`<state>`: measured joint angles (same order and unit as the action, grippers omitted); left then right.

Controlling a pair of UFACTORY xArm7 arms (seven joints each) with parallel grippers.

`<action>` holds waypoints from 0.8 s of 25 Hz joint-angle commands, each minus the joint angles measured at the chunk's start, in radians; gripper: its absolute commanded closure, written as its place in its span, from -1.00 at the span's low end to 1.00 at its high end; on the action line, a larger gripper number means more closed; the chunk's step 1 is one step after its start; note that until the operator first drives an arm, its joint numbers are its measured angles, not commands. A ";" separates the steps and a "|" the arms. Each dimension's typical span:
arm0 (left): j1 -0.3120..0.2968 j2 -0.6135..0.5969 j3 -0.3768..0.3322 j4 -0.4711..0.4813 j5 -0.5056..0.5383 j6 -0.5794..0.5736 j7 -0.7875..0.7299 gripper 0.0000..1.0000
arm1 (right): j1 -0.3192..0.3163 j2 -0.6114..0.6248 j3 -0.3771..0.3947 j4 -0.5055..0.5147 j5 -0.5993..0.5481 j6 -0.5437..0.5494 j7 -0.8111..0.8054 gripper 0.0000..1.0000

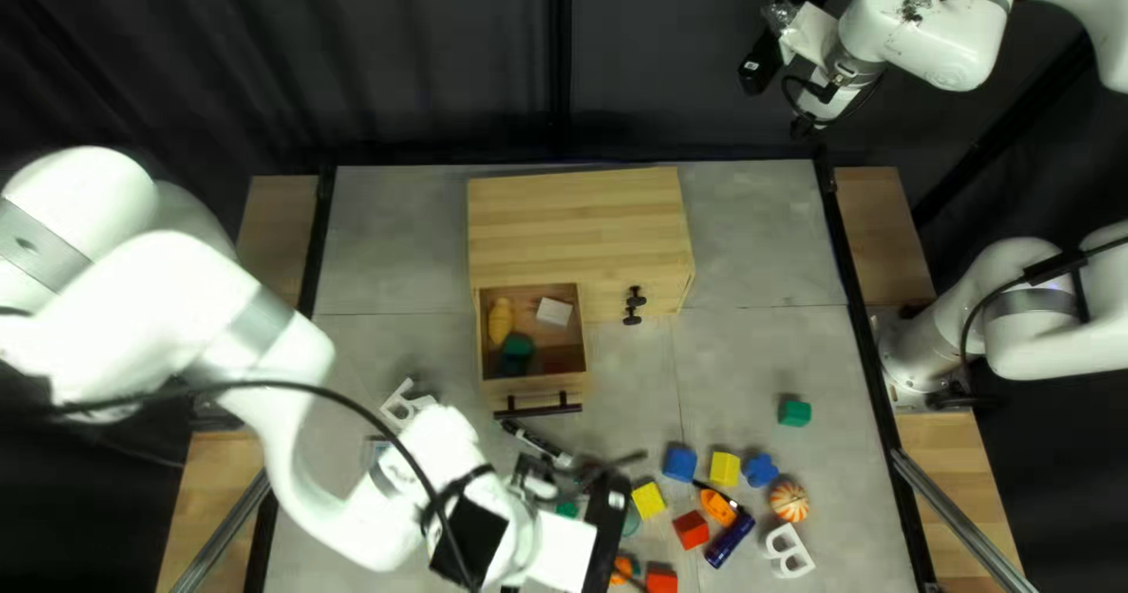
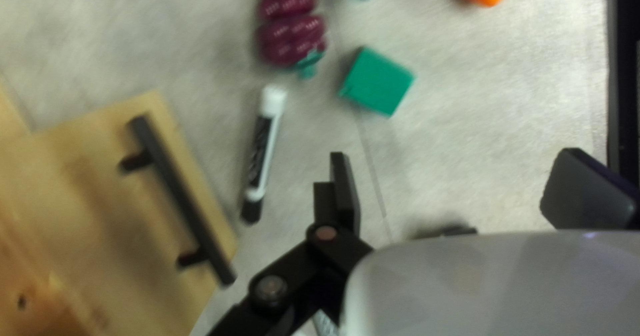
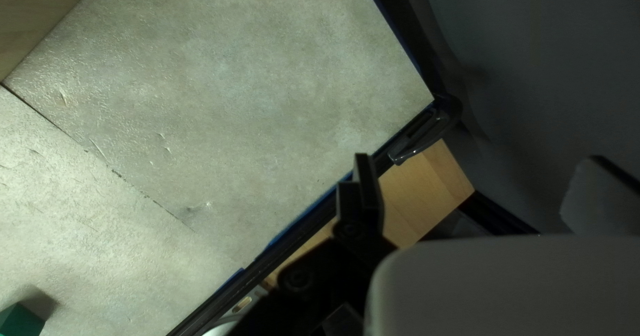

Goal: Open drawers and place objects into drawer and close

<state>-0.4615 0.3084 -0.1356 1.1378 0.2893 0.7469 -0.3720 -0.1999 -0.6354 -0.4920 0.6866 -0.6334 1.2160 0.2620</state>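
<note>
I'm running the left arm low over the near left part of the table, and its gripper (image 1: 605, 531) is holding nothing — the fingers are standing wide apart. Ahead of them a green block (image 2: 378, 81) is lying on the table, with a purple segmented toy (image 2: 291, 21) beyond. A black-and-white marker (image 2: 263, 155) is lying between that gripper and the drawer handle (image 2: 183, 203).

The left drawer (image 1: 562, 389) of the wooden cabinet (image 1: 576, 223) is standing open toward the near side. Inside, a yellow toy (image 1: 501, 320) is lying at the left, a pale block (image 1: 554, 311) is resting at the far right, and a dark green piece (image 1: 517, 345) is sitting nearer the front. The right drawer is sitting closed, its black handle (image 1: 635, 305) facing near.

More objects are lying loose on the near right part of the table: a blue block (image 1: 680, 464), a yellow block (image 1: 725, 468), a striped ball (image 1: 790, 501), a red block (image 1: 691, 531) and a white letter B (image 1: 789, 550). Another green block (image 1: 796, 412) is lying a little farther out.

My right arm's gripper (image 1: 785, 27) is hanging raised at the far right — its fingers are spreading apart around nothing, and its camera is looking down at the table's corner (image 3: 437, 113).
</note>
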 commanded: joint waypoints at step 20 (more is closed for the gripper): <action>0.138 0.142 -0.017 -0.026 -0.108 -0.146 0.187 -1.00 | 0.000 0.000 0.000 0.000 0.000 0.000 0.000 -1.00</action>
<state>-0.3335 0.4395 -0.1513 1.1076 0.1877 0.6052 -0.1967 -0.1999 -0.6354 -0.4920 0.6866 -0.6334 1.2160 0.2620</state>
